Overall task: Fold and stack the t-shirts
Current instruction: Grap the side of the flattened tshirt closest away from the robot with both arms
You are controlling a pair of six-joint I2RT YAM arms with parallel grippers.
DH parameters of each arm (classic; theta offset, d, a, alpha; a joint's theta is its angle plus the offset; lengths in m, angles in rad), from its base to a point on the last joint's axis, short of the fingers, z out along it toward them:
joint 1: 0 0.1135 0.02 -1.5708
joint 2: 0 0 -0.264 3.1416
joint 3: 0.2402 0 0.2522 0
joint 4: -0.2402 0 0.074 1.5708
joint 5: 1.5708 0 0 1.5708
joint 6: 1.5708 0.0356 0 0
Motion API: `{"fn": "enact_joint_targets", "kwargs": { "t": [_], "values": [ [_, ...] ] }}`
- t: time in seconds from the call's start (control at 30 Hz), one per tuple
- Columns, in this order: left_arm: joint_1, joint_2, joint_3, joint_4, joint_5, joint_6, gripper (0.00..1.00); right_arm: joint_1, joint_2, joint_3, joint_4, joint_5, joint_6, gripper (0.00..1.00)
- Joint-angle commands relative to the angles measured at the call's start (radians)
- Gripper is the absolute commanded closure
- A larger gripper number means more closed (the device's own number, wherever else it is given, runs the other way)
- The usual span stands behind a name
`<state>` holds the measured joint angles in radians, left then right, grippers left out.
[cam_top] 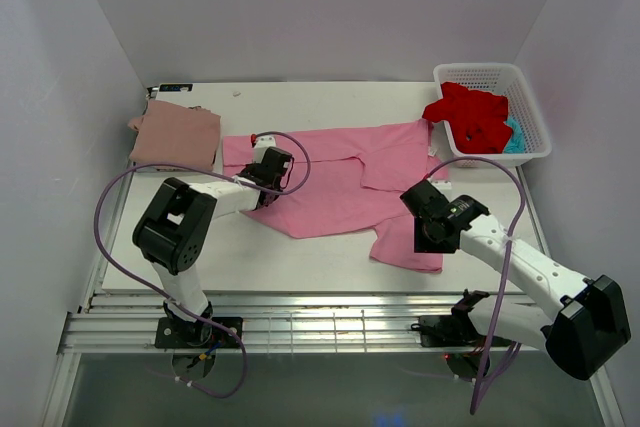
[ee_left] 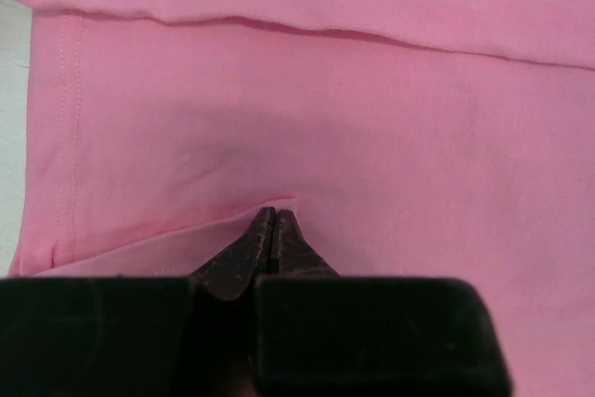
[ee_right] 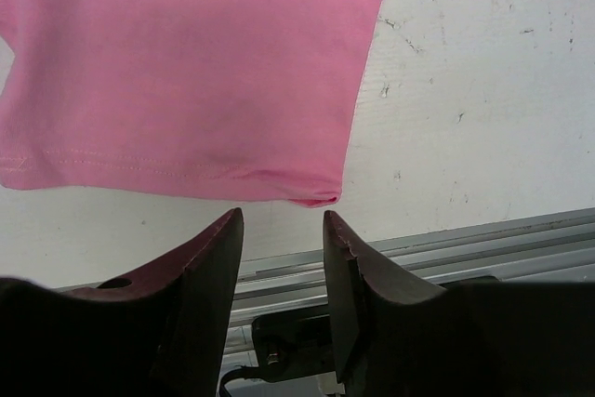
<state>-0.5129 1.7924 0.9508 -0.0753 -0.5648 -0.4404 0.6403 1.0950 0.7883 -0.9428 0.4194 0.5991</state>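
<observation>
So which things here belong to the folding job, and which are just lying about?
Job: pink tee, spread out; rose tee, folded; red tee and teal tee in the basket.
Lying about: basket, holding the waiting tees; small dark item at the table's back left, too small to tell.

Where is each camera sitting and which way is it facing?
Top external: above and behind the arm bases, looking down on the table, the pink t-shirt, left arm and right arm.
Left wrist: on the left arm, facing the pink cloth; left gripper pinching a fold.
Right wrist: on the right arm, facing the shirt's hem corner and table; right gripper open.
Shared: all show the pink t-shirt.
</observation>
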Motion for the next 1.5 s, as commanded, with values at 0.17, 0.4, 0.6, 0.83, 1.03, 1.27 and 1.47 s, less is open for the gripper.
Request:
{"fn": "enact_joint_targets", "kwargs": {
  "t": [0.17, 0.4, 0.6, 0.83, 1.03, 1.27, 1.47],
  "values": [
    [0.001, -0.067, 0.008, -0.03, -0.023, -0.014, 0.95, 0.004, 0.023, -0.015, -0.074, 0.022, 0.085, 0.54],
    [0.001, -0.14, -0.014, -0.037, -0.043, -0.001, 0.96, 0.004, 0.028, -0.014, -0.135, 0.051, 0.137, 0.54],
    [0.001, -0.192, -0.024, -0.04, -0.032, -0.007, 0.95, 0.005, 0.025, -0.035, -0.151, 0.052, 0.159, 0.54],
    [0.001, -0.191, -0.033, -0.047, -0.024, -0.021, 0.95, 0.004, 0.039, -0.073, -0.148, 0.036, 0.179, 0.52],
    [0.001, -0.24, -0.067, -0.047, -0.02, -0.029, 0.95, 0.004, 0.089, -0.089, -0.113, 0.029, 0.174, 0.51],
    [0.001, -0.261, -0.09, -0.038, -0.015, -0.029, 0.95, 0.004, 0.1, -0.07, -0.064, 0.019, 0.172, 0.53],
    [0.001, -0.268, -0.096, -0.038, -0.027, -0.024, 0.95, 0.004, 0.161, -0.081, -0.013, 0.016, 0.166, 0.54]
  ]
}}
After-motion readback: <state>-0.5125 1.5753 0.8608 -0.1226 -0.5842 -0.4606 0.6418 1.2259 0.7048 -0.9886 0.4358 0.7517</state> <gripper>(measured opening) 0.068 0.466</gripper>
